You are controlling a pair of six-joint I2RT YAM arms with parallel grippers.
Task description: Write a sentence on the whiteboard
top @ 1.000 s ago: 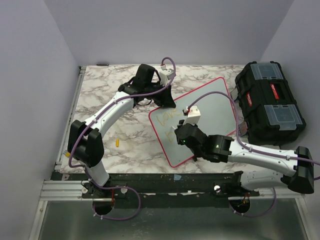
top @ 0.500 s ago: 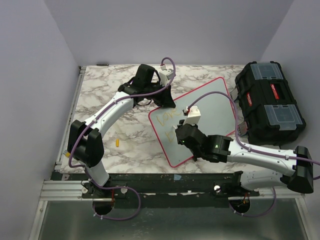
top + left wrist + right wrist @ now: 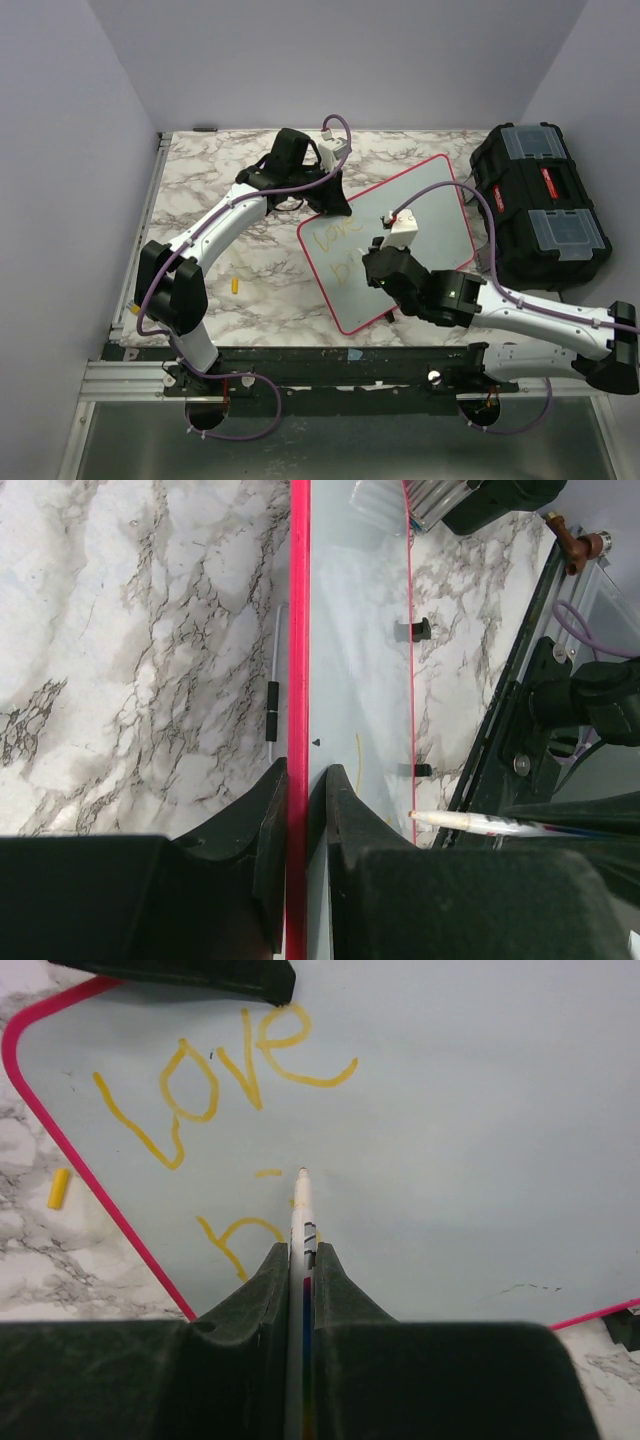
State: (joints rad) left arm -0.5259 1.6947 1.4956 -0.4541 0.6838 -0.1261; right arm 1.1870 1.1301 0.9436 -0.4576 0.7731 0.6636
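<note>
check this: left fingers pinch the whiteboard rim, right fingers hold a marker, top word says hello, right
Only the word is wrong: the sentence's top line reads "Love", not "hello" (right wrist view). Left fingers do pinch the whiteboard rim; right fingers hold the marker.

My right end effector (image 3: 302, 1252) is black, marker (image 3: 301, 1200) white; sentence (image 3: 215, 1080) yellow-orange; whiteboard (image 3: 480, 1110) pale, pink-red rimmed; counter (image 3: 30, 1150) grey-veined marble.

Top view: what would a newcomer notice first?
The pink-rimmed whiteboard lies mid-table, with a yellow sentence starting "Love" at its left end. The right hand holds a marker just below that word, while the left hand clamps the board's rim. A black toolbox sits at the table's right edge.
</note>
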